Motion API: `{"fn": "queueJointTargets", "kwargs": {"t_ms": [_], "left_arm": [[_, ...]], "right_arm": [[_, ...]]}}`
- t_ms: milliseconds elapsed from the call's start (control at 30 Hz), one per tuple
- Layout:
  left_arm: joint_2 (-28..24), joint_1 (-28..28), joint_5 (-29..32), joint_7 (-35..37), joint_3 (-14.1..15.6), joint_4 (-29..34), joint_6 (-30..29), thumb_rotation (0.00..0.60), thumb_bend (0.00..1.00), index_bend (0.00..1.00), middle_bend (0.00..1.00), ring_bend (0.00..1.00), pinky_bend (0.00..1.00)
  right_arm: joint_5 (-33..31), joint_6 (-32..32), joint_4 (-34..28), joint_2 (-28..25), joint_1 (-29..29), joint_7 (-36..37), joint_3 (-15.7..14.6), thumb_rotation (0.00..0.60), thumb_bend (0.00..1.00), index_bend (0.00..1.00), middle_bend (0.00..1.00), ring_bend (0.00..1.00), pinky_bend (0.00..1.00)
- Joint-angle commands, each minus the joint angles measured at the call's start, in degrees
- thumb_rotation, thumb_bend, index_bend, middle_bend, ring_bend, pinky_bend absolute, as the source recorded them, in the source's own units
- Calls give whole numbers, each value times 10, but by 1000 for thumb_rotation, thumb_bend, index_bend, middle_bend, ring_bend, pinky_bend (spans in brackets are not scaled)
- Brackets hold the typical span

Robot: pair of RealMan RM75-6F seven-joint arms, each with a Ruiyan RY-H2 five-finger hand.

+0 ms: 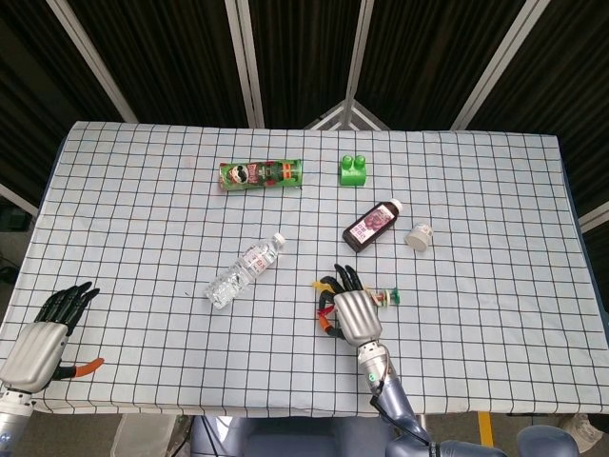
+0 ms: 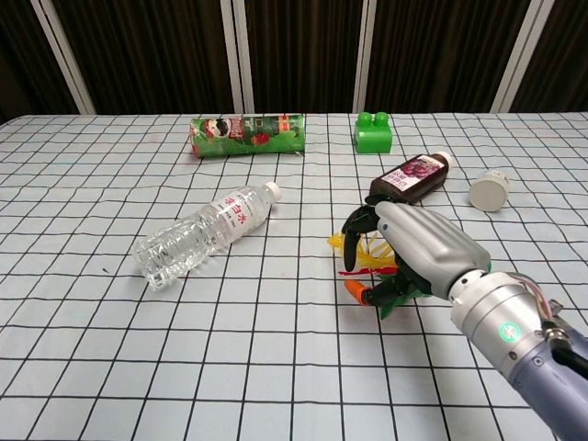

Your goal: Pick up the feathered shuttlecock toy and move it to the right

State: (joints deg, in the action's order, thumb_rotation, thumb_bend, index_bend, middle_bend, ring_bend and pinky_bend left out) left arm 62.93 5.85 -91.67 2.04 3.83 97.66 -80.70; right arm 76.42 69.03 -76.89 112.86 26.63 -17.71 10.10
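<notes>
The feathered shuttlecock toy [image 1: 385, 298] lies on the checked tablecloth near the front middle, with yellow, red and green feathers [image 2: 366, 250]. My right hand [image 1: 354, 314] covers most of it. In the chest view the right hand [image 2: 423, 248] curls its fingers over the feathers from above, with the orange-tipped thumb tucked under them, so it grips the toy against the cloth. My left hand [image 1: 40, 338] rests at the table's front left corner, fingers stretched out and holding nothing. It does not show in the chest view.
A clear water bottle [image 2: 207, 231] lies left of the toy. Behind it are a dark sauce bottle [image 2: 412, 175], a small white jar [image 2: 489, 190], a green block [image 2: 373, 131] and a green snack can [image 2: 246, 134].
</notes>
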Motion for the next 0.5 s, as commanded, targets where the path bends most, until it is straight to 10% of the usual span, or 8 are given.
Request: {"fn": "queueJointTargets", "kwargs": {"t_ms": [33, 500], "left_arm": [[-1, 0, 1, 1, 0, 1, 1, 600, 0, 0, 0, 0, 0], [-3, 0, 4, 2, 0, 2, 1, 600, 0, 0, 0, 0, 0]], "right_arm": [[1, 0, -2, -4, -1, 6, -2, 600, 488, 617, 285, 0, 0], [16, 34, -115, -93, -5, -15, 26, 600, 559, 633, 290, 0, 0]]}}
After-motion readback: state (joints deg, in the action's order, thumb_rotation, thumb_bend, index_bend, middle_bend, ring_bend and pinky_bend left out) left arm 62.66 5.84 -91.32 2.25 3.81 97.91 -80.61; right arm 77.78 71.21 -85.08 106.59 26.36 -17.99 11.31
